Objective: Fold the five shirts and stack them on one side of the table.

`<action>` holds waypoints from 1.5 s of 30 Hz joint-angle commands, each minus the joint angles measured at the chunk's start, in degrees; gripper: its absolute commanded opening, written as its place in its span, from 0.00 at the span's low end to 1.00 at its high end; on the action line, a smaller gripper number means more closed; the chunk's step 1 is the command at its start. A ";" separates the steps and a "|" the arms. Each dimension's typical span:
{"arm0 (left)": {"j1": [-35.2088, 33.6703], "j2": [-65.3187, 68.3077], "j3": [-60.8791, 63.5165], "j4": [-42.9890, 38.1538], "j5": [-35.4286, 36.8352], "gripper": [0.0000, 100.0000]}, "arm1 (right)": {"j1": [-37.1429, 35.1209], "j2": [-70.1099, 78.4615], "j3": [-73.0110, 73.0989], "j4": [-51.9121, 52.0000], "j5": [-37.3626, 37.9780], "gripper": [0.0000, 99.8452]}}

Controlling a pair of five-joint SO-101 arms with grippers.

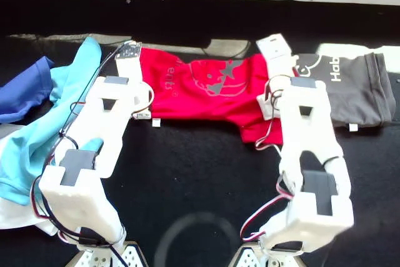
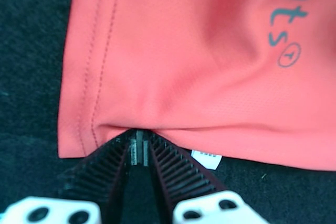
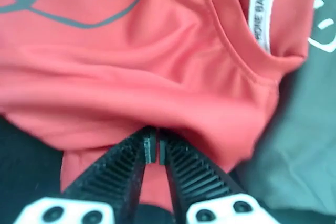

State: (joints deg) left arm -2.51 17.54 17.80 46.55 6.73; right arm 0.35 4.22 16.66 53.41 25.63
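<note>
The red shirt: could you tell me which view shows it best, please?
The high view: the red shirt lies spread out there end to end. The left wrist view shows its hemmed edge pinched by the left gripper; the right wrist view, its neckline end pinched by the right gripper.

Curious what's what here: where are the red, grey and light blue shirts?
red shirt (image 1: pixel 206 95), high view, on its printed front.
grey shirt (image 1: pixel 362 98), high view, on its plain body.
light blue shirt (image 1: pixel 75 76), high view, on its upper fold.

Red shirt (image 1: pixel 206 92) flat on table (image 1: pixel 200 173)
</note>
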 commanded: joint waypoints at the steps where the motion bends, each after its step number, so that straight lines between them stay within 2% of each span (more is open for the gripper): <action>1: -1.01 -0.57 0.13 -1.49 -0.26 0.01 | 0.92 -7.25 -1.54 5.76 0.62 0.01; 5: -1.01 -0.57 0.13 -1.49 -0.26 0.01 | 0.75 -9.54 -1.54 11.82 1.14 0.01; 10: -1.01 -0.57 0.13 -1.49 -0.26 0.01 | 1.45 -9.45 -1.10 17.63 7.30 0.01; 13: -1.01 -0.57 0.13 -1.49 -0.26 0.01 | 2.15 -9.45 1.98 16.75 10.46 0.01; 18: -1.01 -0.57 0.13 -1.49 -0.26 0.01 | 2.51 -9.98 7.43 9.63 14.24 0.01; 22: -1.01 -0.57 0.13 -1.49 -0.26 0.01 | 2.59 -11.47 3.30 11.21 10.81 0.02; 26: -1.01 -0.57 0.13 -1.49 -0.26 0.01 | 4.79 -16.13 -2.77 14.99 7.82 0.12; 30: -1.01 -0.57 0.13 -1.49 -0.26 0.01 | 6.29 -17.54 -1.54 14.55 7.30 0.12; 35: -1.01 -0.57 0.13 -1.49 -0.26 0.01 | 6.37 -12.53 6.29 4.53 7.30 0.12; 39: -0.92 -0.57 0.13 -1.49 -0.26 0.01 | 6.37 -5.49 7.08 -3.56 7.21 0.12; 43: -1.10 -0.66 0.13 -1.41 -0.26 0.01 | 6.55 1.54 2.51 -4.00 7.12 0.12; 45: -1.19 -0.75 0.04 -1.32 -0.26 0.01 | 7.96 2.51 0.22 -2.24 7.12 0.07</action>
State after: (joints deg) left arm -2.51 17.54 17.80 46.55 6.73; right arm 6.42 5.98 21.58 50.51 33.36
